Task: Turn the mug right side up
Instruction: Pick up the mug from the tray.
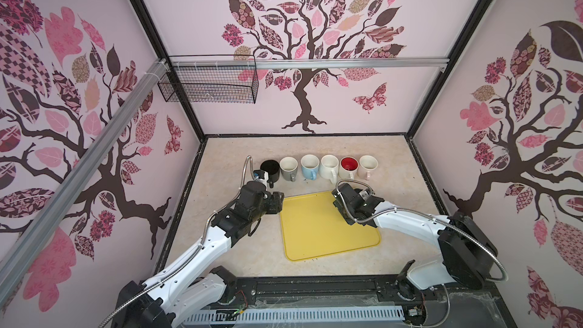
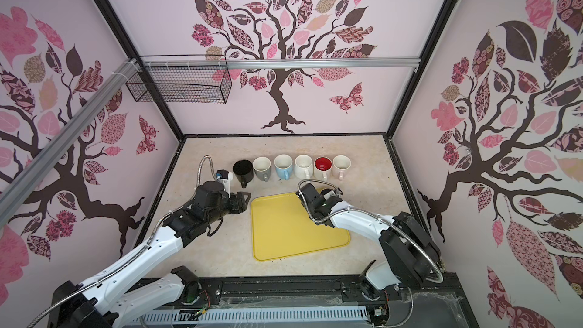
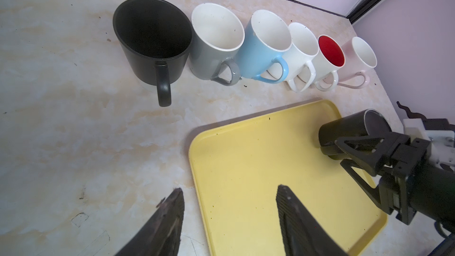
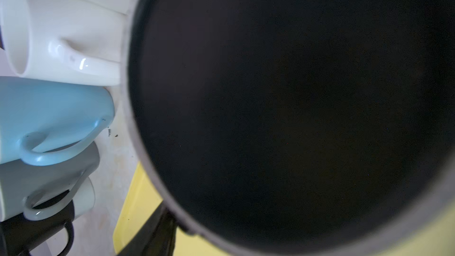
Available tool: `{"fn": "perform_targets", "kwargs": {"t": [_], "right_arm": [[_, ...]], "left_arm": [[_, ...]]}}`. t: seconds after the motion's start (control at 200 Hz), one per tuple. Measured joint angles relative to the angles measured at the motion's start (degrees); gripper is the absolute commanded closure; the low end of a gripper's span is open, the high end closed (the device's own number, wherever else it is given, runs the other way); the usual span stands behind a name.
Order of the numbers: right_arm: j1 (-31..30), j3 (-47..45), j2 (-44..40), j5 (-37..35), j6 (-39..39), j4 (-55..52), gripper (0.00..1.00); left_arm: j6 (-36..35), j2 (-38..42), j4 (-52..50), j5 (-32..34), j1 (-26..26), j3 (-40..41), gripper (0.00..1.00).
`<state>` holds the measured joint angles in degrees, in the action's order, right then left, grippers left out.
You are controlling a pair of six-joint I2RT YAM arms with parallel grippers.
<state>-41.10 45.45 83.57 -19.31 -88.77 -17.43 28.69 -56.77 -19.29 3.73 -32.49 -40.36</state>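
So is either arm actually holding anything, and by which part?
The left jaws are open and empty. The right jaws sit at the handle of the dark mug on the yellow tray. Whether they grip it yet cannot be told.

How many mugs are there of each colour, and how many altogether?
Black mugs: 2
Grey mug: 1
Blue mug: 1
White mug: 1
White mug with red inside: 1
Pink mug: 1
Total: 7
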Motion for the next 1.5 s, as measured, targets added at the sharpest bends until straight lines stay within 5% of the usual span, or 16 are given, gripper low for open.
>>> {"fn": "perform_targets", "kwargs": {"t": [0.32,0.91,1.5], "right_arm": [[0.11,-3.04,-2.08,0.02,0.7,-1.25,0.46],[0.31,-2.56,-8.11,-1.6,15.82,-11.85,0.46],[1.51,-2.56,-8.31,-2.89,22.56,-11.39,0.61]], "left_arm": [[0.02,-0.09,0.61,-0.24,0.0,0.24,0.37],[0.31,-0.44,2.29,-1.33,0.22,1.49,0.37],[0.48,-0.81,3.1,-1.7,0.22,1.6,0.36]]}}
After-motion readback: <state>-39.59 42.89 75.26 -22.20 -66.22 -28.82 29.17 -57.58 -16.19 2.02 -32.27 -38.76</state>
